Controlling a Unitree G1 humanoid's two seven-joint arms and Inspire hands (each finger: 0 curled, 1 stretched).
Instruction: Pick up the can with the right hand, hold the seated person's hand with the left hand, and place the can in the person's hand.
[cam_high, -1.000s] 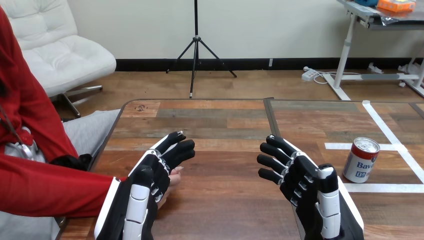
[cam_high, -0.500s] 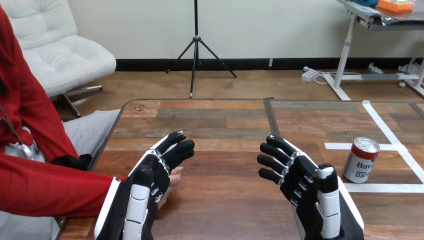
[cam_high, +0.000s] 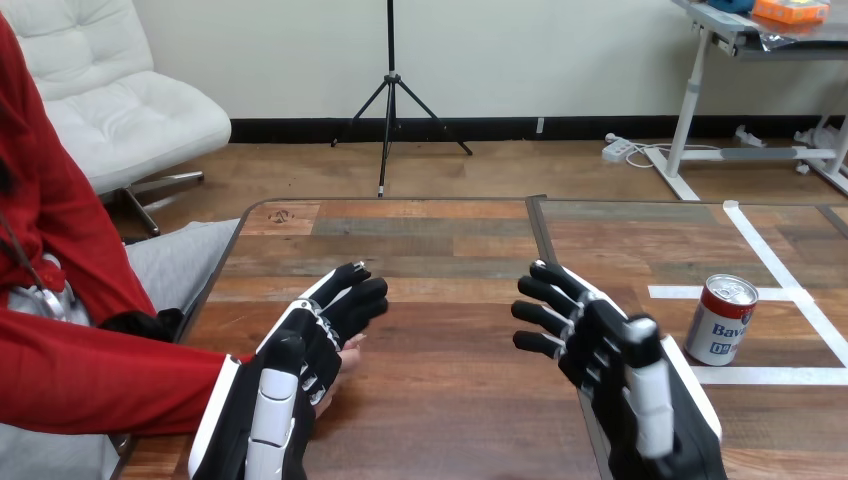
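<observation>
A red and white can (cam_high: 723, 318) stands upright on the table at the right, inside white tape lines. My right hand (cam_high: 598, 350) hovers to its left, well apart from it, with its fingers straight and open. At the lower left my left hand (cam_high: 305, 352) lies over the person's hand (cam_high: 350, 351), which shows just past my palm. The left hand's fingers are relaxed and open; I see nothing curled round the person's hand. The person's red sleeve (cam_high: 110, 375) comes in from the left edge.
White tape lines (cam_high: 770, 256) mark a box on the table's right part. A seam (cam_high: 541, 240) splits the wooden table top into two panels. The table's rounded far left corner (cam_high: 258, 212) lies near the person's lap.
My right hand has shifted slightly left and turned a little. The left hand, the person's hand and the can stay as they were.
</observation>
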